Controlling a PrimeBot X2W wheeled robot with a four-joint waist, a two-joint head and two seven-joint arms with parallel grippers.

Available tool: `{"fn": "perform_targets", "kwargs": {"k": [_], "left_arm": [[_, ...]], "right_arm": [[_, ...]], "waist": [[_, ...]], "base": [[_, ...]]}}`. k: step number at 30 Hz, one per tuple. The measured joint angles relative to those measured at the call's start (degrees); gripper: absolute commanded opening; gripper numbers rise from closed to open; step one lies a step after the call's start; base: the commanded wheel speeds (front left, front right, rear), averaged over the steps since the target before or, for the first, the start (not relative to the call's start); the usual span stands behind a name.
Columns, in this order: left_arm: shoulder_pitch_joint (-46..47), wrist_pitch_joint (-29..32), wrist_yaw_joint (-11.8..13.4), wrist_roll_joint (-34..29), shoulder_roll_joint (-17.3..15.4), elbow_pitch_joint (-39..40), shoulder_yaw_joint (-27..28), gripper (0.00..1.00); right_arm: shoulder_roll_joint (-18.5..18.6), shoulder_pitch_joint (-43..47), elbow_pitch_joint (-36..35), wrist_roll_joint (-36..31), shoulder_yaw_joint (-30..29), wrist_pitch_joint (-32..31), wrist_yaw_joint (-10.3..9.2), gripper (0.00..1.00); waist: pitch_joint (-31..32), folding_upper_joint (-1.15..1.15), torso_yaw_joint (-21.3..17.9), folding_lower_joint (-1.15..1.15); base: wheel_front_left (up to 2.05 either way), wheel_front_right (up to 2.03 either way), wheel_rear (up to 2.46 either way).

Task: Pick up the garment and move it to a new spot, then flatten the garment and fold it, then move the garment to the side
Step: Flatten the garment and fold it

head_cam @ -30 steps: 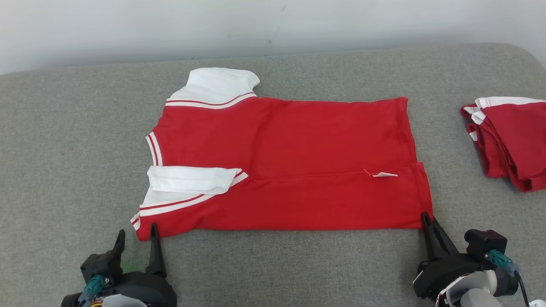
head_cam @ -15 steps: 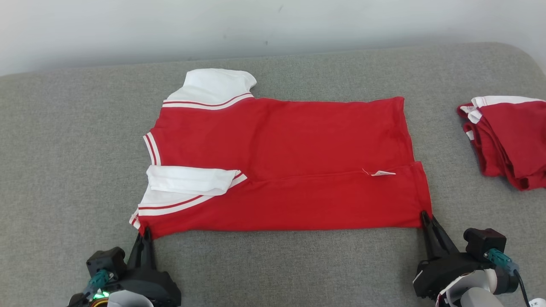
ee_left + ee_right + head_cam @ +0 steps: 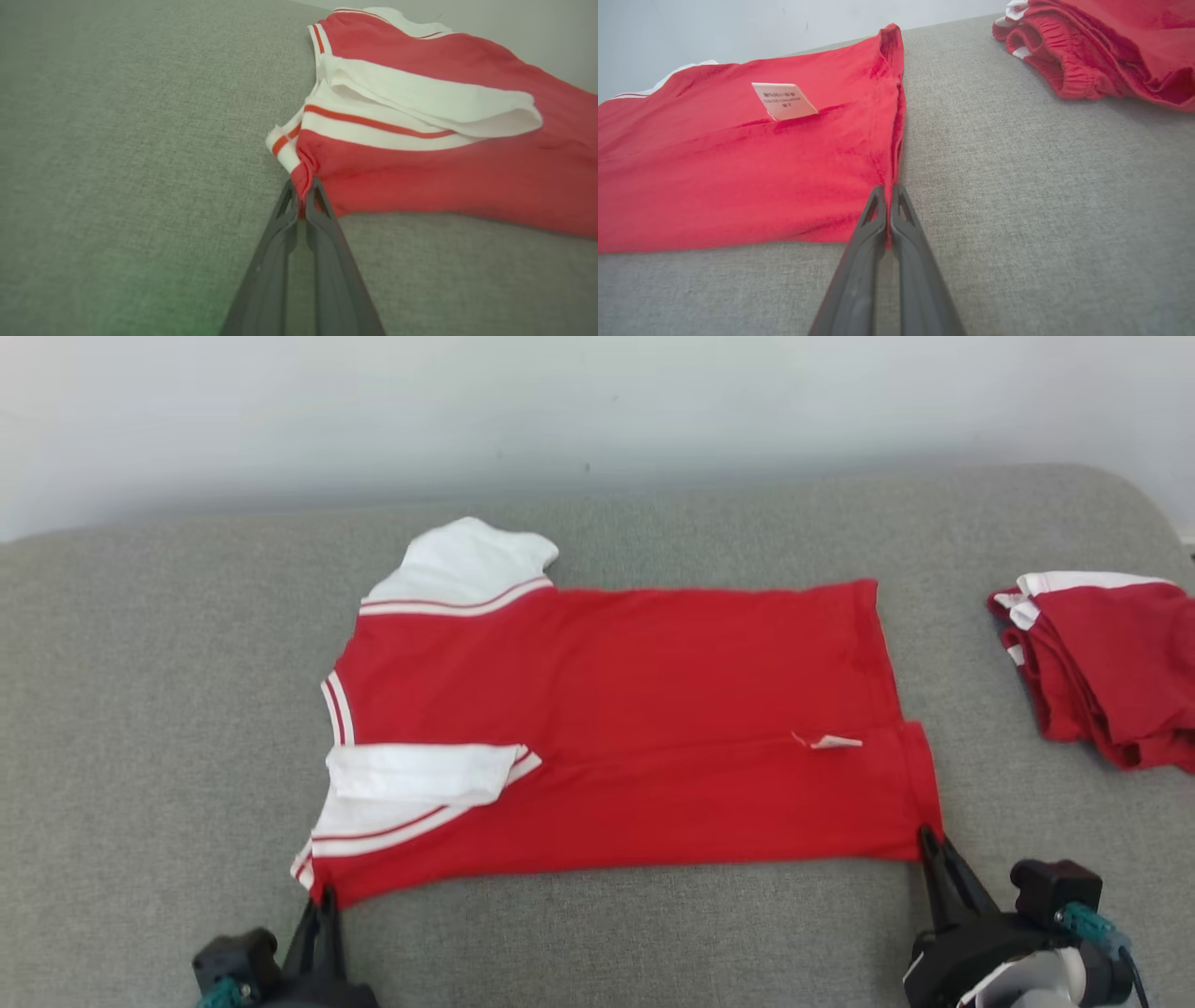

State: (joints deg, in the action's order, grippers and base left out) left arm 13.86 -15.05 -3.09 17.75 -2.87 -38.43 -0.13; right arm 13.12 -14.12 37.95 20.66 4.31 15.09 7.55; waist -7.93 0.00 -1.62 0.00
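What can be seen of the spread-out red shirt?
The shirt is red knit with white, stripe-edged sleeves, lying flat on the grey surface, neck to the robot's left, near side folded over, a white tag at the fold. The left end effector is shut on its near left corner, the right end effector on the near right.

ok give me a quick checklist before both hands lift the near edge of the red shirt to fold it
1. Left hand shut on the near sleeve-end corner of the red shirt with white striped sleeves: ok.
2. Right hand shut on the near hem corner: ok.
3. Shirt lying flat on the grey fabric surface, near sleeve folded in: ok.
4. Pile of folded red clothes lies apart from the shirt: ok.
5. Both layers caught in each grip: cannot tell.
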Motion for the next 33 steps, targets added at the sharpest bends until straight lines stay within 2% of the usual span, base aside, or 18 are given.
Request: {"fn": "perform_targets", "kwargs": {"k": [12,19,20,21,22,28,33], "left_arm": [[-8.21,0.00,-0.88,0.45,0.03,-1.66,-0.59,0.00],[-10.33,0.00,-0.71,0.66,0.04,-1.66,-1.36,0.00],[-10.33,0.00,-0.41,0.45,0.07,-1.15,-1.40,0.28],[-10.29,0.00,-0.35,0.32,0.07,-0.66,-1.37,1.00],[-10.20,0.00,-0.04,0.16,0.04,-0.12,-1.37,1.00],[-7.05,0.00,1.08,-2.02,0.02,4.49,-1.20,1.00],[-1.66,0.00,0.16,-4.53,-0.64,4.03,-2.00,1.00]], "right_arm": [[-0.27,5.13,1.43,1.53,1.56,0.00,0.00,0.00],[-0.03,6.63,1.34,1.93,1.12,-0.01,0.00,0.00],[-0.03,6.62,1.26,1.65,0.75,-0.01,0.00,0.22],[-0.11,6.53,1.10,1.42,0.30,-0.01,0.00,0.88],[-0.24,6.31,0.78,1.31,-0.18,-0.01,0.00,1.00],[-0.19,3.00,-2.54,-0.81,-2.52,0.00,0.00,1.00],[0.66,-1.68,-2.52,-1.27,-1.66,-0.01,0.00,1.00]], "waist": [[6.87,0.00,0.56,-0.01],[7.75,0.00,1.09,-0.01],[7.60,0.00,1.15,-0.01],[7.39,0.00,1.21,-0.01],[7.13,0.00,1.26,-0.01],[4.55,0.00,1.69,0.00],[1.44,0.01,2.17,0.00]], "base": [[0.00,0.00,0.00],[0.00,0.00,0.00],[0.00,0.00,0.00],[0.00,0.00,0.00],[0.00,0.00,0.00],[0.00,0.00,0.00],[0.00,0.00,0.00]]}}
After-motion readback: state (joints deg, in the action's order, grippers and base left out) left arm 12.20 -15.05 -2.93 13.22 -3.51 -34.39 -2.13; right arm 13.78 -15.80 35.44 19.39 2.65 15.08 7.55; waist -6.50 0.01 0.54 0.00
